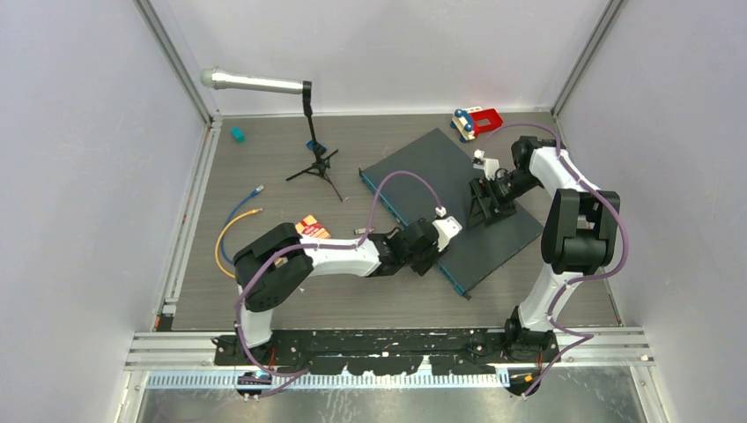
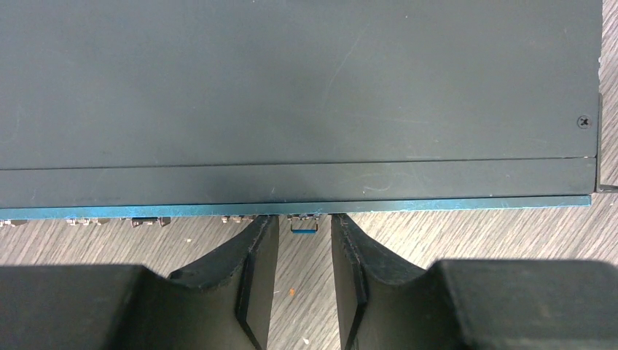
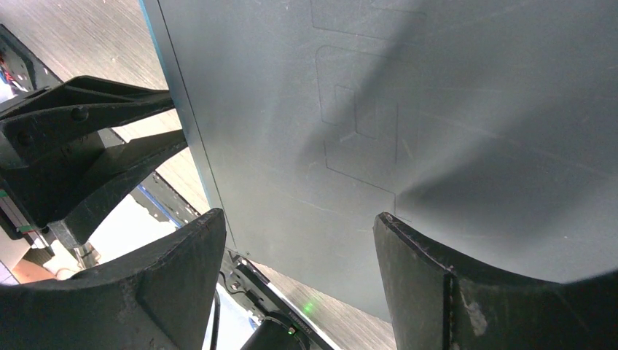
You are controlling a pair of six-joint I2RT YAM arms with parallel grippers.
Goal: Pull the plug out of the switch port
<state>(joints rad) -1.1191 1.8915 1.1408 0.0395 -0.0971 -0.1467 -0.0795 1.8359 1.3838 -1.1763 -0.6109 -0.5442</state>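
Left pincer [image 2: 304,235] jaws apart, straddling the small blue plug [image 2: 304,225], a gap on each side. The plug sits right at the fingertips, in the thin blue front edge of the switch [image 2: 291,95], straight ahead of the tips. The switch is flat, matte dark grey metal, faintly scratched. Right pincer [image 3: 299,226] is spread wide over the switch lid, with a stamped angular outline ahead of it. Wood-grain table [image 2: 452,237] lies beneath the left fingers.

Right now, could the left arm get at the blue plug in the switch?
Probably yes: its end effector straddles the plug at the switch's front edge, jaws open, nothing in between.
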